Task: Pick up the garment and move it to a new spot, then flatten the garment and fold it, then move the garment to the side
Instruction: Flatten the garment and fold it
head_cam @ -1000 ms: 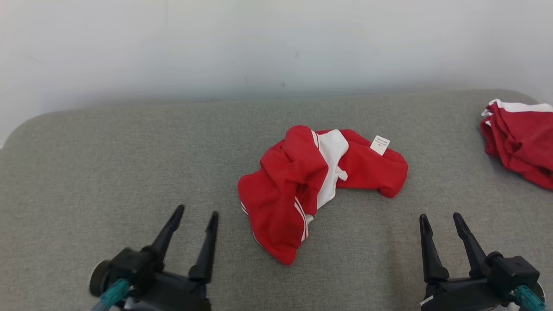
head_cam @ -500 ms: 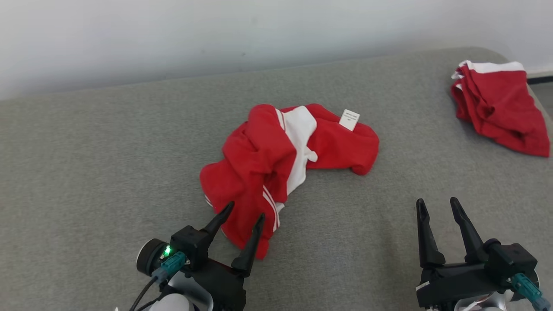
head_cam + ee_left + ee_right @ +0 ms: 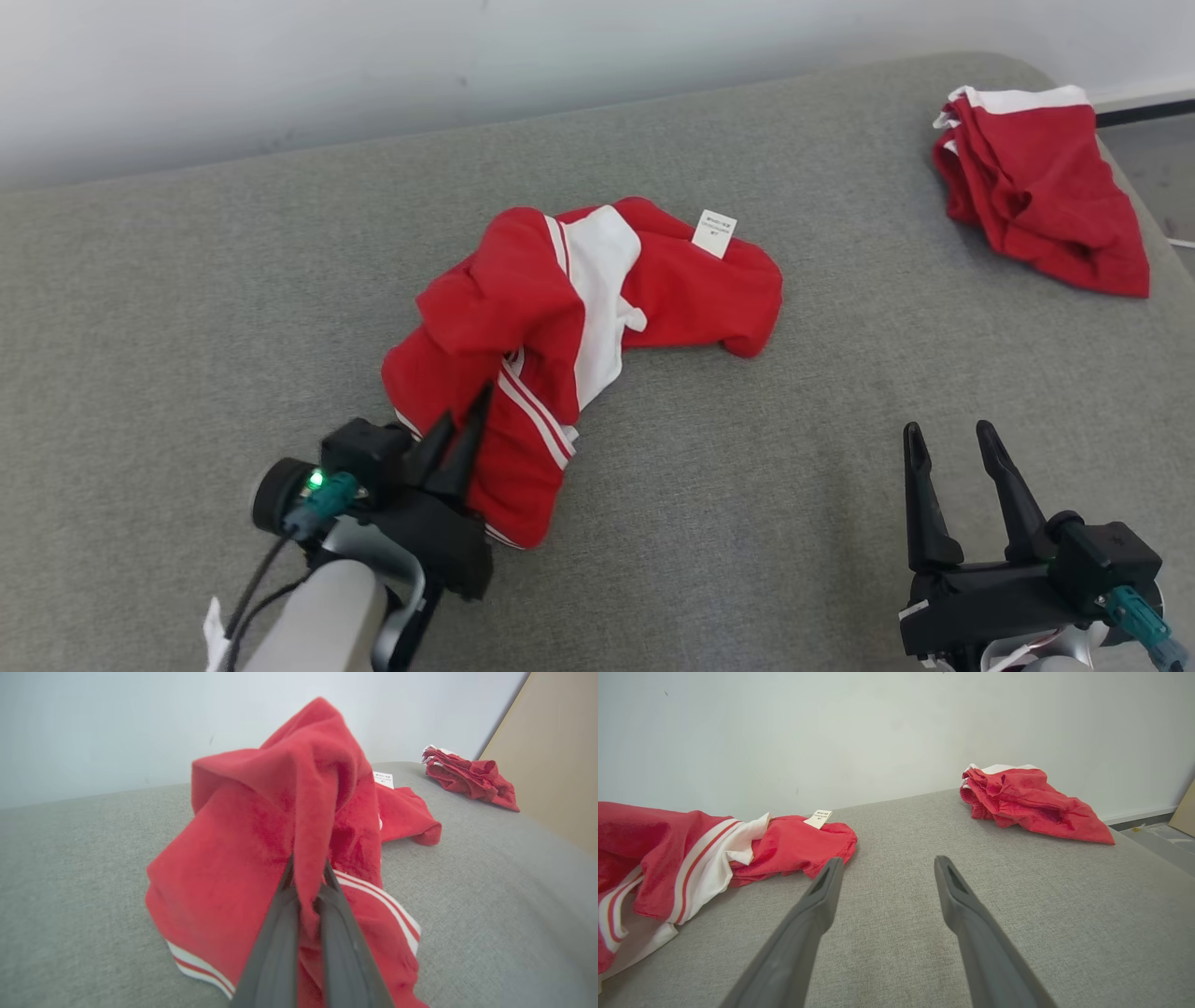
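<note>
Closed in since half a second ago, the left gripper (image 3: 464, 415) is now clamped on the near fold of the red garment (image 3: 523, 308), which is bunched at the middle of the grey cushion (image 3: 187, 308); the head camera is shifted too. From the left wrist, a ridge of cloth is seen pinched between narrow fingers and pulled up into a peak. From the right wrist, the right gripper (image 3: 887, 863) is seen spread wide, nothing held, over bare cushion. A second red garment (image 3: 1017, 798) is seen well apart, by the wall (image 3: 831, 732).
</note>
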Controlling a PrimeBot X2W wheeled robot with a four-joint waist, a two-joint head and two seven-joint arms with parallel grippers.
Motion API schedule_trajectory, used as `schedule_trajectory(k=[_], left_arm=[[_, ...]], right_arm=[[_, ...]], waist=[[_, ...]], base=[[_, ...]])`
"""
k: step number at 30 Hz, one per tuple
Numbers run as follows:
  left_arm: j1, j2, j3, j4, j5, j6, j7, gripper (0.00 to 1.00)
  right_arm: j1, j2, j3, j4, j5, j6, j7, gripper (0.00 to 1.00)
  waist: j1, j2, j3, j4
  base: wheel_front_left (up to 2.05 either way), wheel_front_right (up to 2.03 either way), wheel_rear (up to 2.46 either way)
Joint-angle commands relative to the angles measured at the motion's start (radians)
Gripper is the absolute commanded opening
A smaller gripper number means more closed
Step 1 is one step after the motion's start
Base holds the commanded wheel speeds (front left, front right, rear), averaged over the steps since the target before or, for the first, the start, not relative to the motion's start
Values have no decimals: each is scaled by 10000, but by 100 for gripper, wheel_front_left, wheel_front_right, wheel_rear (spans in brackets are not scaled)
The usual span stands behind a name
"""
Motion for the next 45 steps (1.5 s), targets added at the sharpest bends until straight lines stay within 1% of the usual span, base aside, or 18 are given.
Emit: schedule_trajectory(k=[1,7,11,16,18,19,20,21,24,31,37,42,45], left_arm=[[-114,119,96,-26,-119,35,-49,0],[-13,607,591,-779,-11,181,-119,0],[728,1119,839,-1566,17,316,-112,0],[2066,1675,1204,-2184,-194,625,-29,0],[2469,1719,1333,-2281,-381,690,-15,0],[2654,1750,1351,-2269,-412,724,42,10],[2786,1781,1346,-2311,-396,767,38,49],[2869,1758,1380,-2372,-441,827,37,100],[3015,1636,1440,-2622,-586,945,8,100],[3361,1924,1855,-3168,-690,1277,-29,100],[3761,2026,2352,-4043,-773,1645,-78,100],[3703,1925,2426,-4510,-614,1744,-105,100],[3270,1822,2245,-4671,-524,1625,-109,100]], right_arm=[[-22,23,5,0,50,-22,-59,100],[55,25,-20,108,79,-22,-75,100],[152,32,-2,141,92,-22,-68,100],[129,32,51,178,109,-22,-69,100],[118,-15,48,184,117,-22,-45,100],[117,-38,29,185,130,-22,-37,100],[129,-35,17,172,115,-22,-21,100],[144,-38,8,154,102,-22,-15,100],[196,-87,-89,115,82,-22,26,100],[291,-48,-78,25,26,-22,74,100],[362,-24,-42,100,84,-22,59,100],[286,-46,-20,107,104,-22,89,100],[176,-74,46,108,114,-22,107,100]], waist=[[-1,-2,-106,157],[-1,-2,-346,685],[-1,-2,-465,989],[-1,-2,-466,1167],[-1,-2,-442,1223],[-1,-2,-435,1255],[-1,-2,-436,1276],[-1,-2,-438,1301],[-1,-2,-465,1445],[-1,-2,-540,1721],[-1,-2,-653,1832],[-1,-2,-667,1850],[-1,-2,-631,1801]], base=[[0,0,0],[0,0,0],[0,0,0],[0,0,0],[0,0,0],[0,0,0],[0,0,0],[0,0,0],[0,0,0],[0,0,0],[0,0,0],[0,0,0],[0,0,0]])
